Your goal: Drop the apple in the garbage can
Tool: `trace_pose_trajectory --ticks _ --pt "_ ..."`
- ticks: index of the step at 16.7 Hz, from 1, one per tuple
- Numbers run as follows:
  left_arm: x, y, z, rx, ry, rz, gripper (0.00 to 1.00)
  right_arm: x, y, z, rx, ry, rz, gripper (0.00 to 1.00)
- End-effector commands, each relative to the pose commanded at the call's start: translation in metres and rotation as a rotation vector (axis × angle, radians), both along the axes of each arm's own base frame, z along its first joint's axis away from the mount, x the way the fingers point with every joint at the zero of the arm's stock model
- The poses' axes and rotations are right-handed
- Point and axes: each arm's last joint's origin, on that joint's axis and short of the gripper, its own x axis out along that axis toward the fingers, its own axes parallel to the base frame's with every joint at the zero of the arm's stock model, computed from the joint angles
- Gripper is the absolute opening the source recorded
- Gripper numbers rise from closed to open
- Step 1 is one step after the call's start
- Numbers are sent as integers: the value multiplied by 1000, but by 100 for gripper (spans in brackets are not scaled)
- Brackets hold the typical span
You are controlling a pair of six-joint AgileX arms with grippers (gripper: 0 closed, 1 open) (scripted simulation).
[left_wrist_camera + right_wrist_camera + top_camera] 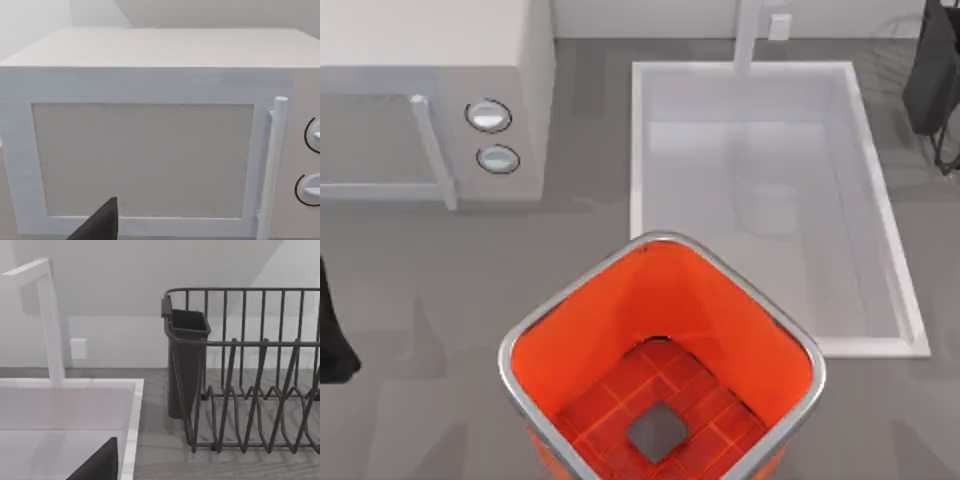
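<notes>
Tall square garbage can with orange-red walls and shiny silver rim (810, 352) rises closest to the top camera. It stands at the front middle of the grey surface (410, 300), mouth wide open and unobstructed, so it makes an easy drop target. Its gridded floor with a grey centre square (657, 430) is in plain view.

Left to right:
- The left arm (330, 345) is a dark shape at the left edge, low and well apart from the can, and looks parked.
- A dark wedge of the left end effector (97, 225) sits in the left wrist view, which faces the white box-shaped microwave (145, 155) with its door shut and handle upright. I cannot tell whether the end effector is open, closed or gripping anything.
- The microwave's two round knobs (488, 116) face forward in the top view, back left.
- In the can, a small dark curve (656, 342) at the far edge of the floor may be the small red apple, red on red; not sure.
- The white rectangular sink basin (880, 200) is just behind and right of the can, with the tap post (50, 325) at its back rim.
- The dish rack (935, 75) is at the back right corner, also well clear of the can.
- A dark wedge of the right end effector (100, 462) hangs over the sink's corner and looks at the dark wire dish rack (250, 370). Its state I likewise cannot tell.

Judgement: both arms are idle and away from the bin, so the drop is either done or not begun.
</notes>
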Motion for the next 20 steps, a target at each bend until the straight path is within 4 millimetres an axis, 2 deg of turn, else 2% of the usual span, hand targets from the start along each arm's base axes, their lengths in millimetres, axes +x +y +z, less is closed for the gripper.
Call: trace_pose_trajectory --ticks 4,7,10,13,15,17,20 --pt "0 0 0 0 0 0 100 0 -1 6 -18 21 -5 100" --pt "0 0 0 0 0 0 100 3 -3 27 -83 109 -18 100" --pt "0 0 0 0 0 0 100 18 -6 55 -176 280 -19 100" --pt "0 0 0 0 0 0 100 49 -13 75 -271 527 7 100" --pt "0 0 0 0 0 0 100 79 -20 79 -323 720 47 100" --pt "0 0 0 0 0 0 100 112 -30 75 -362 914 105 100" --pt "0 0 0 0 0 0 100 159 -46 58 -396 1162 210 100"
